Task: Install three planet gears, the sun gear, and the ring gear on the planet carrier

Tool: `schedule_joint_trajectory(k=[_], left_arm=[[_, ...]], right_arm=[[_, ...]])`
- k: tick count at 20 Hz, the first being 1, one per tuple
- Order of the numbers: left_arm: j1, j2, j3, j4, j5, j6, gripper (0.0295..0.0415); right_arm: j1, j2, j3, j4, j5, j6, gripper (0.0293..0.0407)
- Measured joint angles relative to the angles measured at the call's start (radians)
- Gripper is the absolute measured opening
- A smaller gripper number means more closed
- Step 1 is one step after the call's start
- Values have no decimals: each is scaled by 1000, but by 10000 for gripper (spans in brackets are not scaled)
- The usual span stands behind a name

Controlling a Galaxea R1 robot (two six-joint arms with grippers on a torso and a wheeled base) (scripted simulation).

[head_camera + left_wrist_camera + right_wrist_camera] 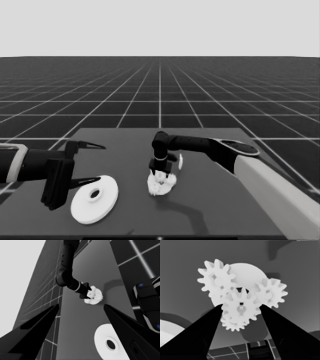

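**Q:** Where's the work, and which arm is nearer?

**A:** My right pincer [160, 172] hangs straight over the smaller round part [161, 185], mid-surface [220, 210]. In the right wrist view its fingers [197, 337] sit either side of the sun gear [240, 308], touching its teeth, so I read it as clenched on that gear. Right arm is far nearer; the left one waits at the surface's left end.

**Q:** What does the next move turn on?

**A:** The sun gear sits directly between my tips, over the smaller round part's [246, 272] centre hole. Two planet gears [217, 280] flank it and a third peeks from beneath, teeth appearing to mesh. Can't tell if it's fully seated yet.

**Q:** Which way does it point?

**A:** It's round, no long axis as such. It lies flat, its bore facing up toward the wrist cam, i.e. axis vertical.

**Q:** And the rest?

**A:** The larger round part [95, 198] lies flat just beside my left pincer [92, 162], which is released, fingers wide apart. A thin white piece [180, 161] rests near the assembly, not touching.
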Motion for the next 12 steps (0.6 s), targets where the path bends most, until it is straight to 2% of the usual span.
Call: schedule_joint_trajectory(k=[12], left_arm=[[0,0,0,0,0,0,385]], right_arm=[[0,0,0,0,0,126,309]])
